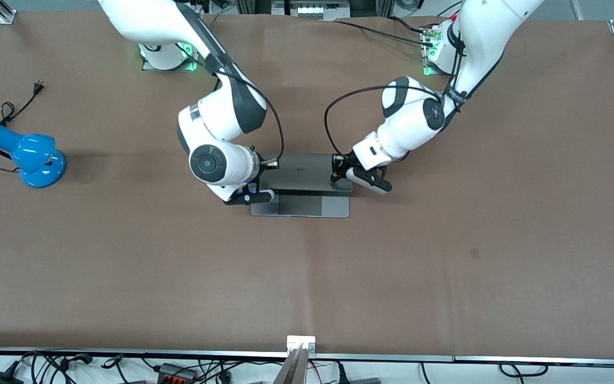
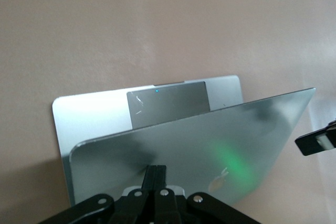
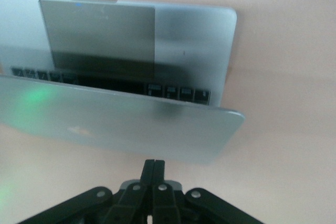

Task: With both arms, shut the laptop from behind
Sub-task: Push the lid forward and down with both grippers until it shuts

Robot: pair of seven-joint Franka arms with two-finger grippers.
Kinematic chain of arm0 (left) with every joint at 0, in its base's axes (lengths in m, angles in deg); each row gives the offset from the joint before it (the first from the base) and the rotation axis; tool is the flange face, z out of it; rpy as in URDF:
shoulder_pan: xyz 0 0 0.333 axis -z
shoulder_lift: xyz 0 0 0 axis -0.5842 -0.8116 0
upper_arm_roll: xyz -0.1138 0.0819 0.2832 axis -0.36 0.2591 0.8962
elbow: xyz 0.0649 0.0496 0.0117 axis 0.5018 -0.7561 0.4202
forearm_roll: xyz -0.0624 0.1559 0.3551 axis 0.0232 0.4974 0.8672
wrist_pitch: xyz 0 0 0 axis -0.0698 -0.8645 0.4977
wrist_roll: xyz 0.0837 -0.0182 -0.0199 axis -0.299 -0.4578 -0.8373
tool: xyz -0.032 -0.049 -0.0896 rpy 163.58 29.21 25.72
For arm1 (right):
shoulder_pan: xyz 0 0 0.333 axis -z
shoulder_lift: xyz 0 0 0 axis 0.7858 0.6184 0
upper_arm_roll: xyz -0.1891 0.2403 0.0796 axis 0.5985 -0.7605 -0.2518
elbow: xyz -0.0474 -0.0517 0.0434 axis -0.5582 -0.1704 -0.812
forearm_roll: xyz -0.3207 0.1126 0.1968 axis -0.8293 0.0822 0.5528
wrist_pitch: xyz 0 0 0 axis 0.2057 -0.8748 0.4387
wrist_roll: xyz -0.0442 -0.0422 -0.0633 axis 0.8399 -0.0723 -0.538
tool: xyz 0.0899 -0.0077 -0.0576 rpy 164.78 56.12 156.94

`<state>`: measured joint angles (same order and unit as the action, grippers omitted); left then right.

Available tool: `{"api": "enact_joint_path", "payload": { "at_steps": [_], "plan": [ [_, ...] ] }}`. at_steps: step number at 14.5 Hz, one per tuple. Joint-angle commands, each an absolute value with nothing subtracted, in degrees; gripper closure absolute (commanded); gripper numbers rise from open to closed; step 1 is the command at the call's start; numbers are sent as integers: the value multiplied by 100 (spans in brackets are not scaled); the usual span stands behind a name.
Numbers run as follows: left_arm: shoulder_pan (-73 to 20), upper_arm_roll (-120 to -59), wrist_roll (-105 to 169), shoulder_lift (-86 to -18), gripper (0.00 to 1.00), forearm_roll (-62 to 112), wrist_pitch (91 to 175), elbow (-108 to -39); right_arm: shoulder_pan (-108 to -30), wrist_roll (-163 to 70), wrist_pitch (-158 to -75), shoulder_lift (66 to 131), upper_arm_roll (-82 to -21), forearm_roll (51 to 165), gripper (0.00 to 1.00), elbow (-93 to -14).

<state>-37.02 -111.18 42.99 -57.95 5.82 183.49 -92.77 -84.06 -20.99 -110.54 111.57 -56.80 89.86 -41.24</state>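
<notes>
The silver-grey laptop (image 1: pixel 300 184) sits mid-table, its lid (image 1: pixel 301 170) tilted well forward over the base, with the grey trackpad (image 1: pixel 300 204) still showing. My right gripper (image 1: pixel 264 195) is shut and empty at the lid's corner toward the right arm's end. My left gripper (image 1: pixel 338 173) is shut and empty at the lid's other corner. In the left wrist view the shut fingers (image 2: pixel 156 174) rest against the lid's back (image 2: pixel 210 140) near the logo. In the right wrist view the shut fingers (image 3: pixel 154 169) are behind the lid (image 3: pixel 131 124), with the lid between them and the black keys (image 3: pixel 173 92).
A blue desk lamp (image 1: pixel 30 154) with its black cord (image 1: pixel 16 109) lies toward the right arm's end of the table. The brown table mat (image 1: pixel 307 277) spreads nearer the front camera. The right gripper's black tip (image 2: pixel 317 141) shows in the left wrist view.
</notes>
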Motion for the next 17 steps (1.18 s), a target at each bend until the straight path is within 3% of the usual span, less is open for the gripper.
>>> {"api": "enact_joint_path", "payload": {
  "at_steps": [1,5,17],
  "plan": [
    [-3636,-11068,4687,-6455,99,522,18678,-8936,-8405,-2123,-11376,11505,-5695,8923,100,-3908],
    [-3548,-11025,4811,-6992,99,530,19074,-8725,-8405,-2097,-11755,11778,-5695,8740,100,-3908],
    [-3557,-10813,4776,-7265,99,531,19074,-8724,-8441,-2097,-12336,12209,-5695,8554,100,-3908]
  ]
}}
